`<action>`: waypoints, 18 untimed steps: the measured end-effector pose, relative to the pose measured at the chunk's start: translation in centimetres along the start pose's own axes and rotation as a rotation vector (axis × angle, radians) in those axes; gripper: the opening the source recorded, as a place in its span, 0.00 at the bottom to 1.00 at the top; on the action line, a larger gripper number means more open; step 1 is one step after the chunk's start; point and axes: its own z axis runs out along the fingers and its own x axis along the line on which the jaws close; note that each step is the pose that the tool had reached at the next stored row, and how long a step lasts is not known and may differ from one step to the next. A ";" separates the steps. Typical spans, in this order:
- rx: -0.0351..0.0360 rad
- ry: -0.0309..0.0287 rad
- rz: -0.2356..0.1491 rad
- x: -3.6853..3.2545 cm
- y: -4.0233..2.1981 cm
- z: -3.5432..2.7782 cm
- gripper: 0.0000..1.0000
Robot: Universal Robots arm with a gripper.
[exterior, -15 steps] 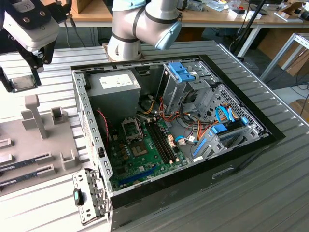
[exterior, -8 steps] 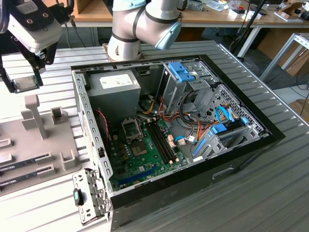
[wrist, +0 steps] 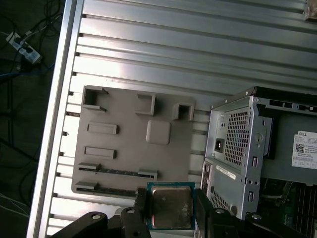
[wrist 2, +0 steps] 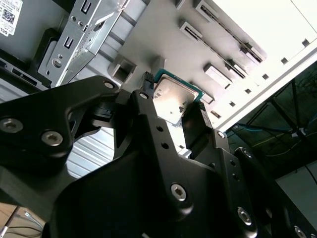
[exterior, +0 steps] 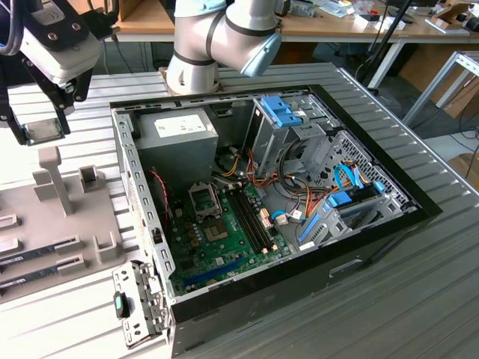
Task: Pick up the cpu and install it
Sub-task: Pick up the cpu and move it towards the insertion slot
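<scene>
First wrist view has the black two-fingered claw [wrist: 171, 202] clamped on the small square, silvery, green-rimmed cpu [wrist: 171, 209]. It grips two opposite edges, so the chip sits flat between its fingers, hanging apart above the grey moulded parts tray [wrist: 129, 148]. The dark motherboard socket [exterior: 203, 198] lies well apart from the claw, inside the open black computer case [exterior: 389, 239].

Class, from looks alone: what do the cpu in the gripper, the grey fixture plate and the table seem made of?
The cpu: metal lid with a dull silvery sheen, on a green rim, probably circuit board. The fixture plate: matte grey with moulded pockets, likely plastic. The table: ribbed bare metal, probably aluminium, judging by its bright glints.
</scene>
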 end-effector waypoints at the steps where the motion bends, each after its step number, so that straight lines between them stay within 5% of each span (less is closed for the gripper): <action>1: 0.0000 0.0000 0.000 -0.04 -0.02 0.03 0.47; 18: 0.0000 0.0000 0.000 -0.85 -0.31 0.42 0.47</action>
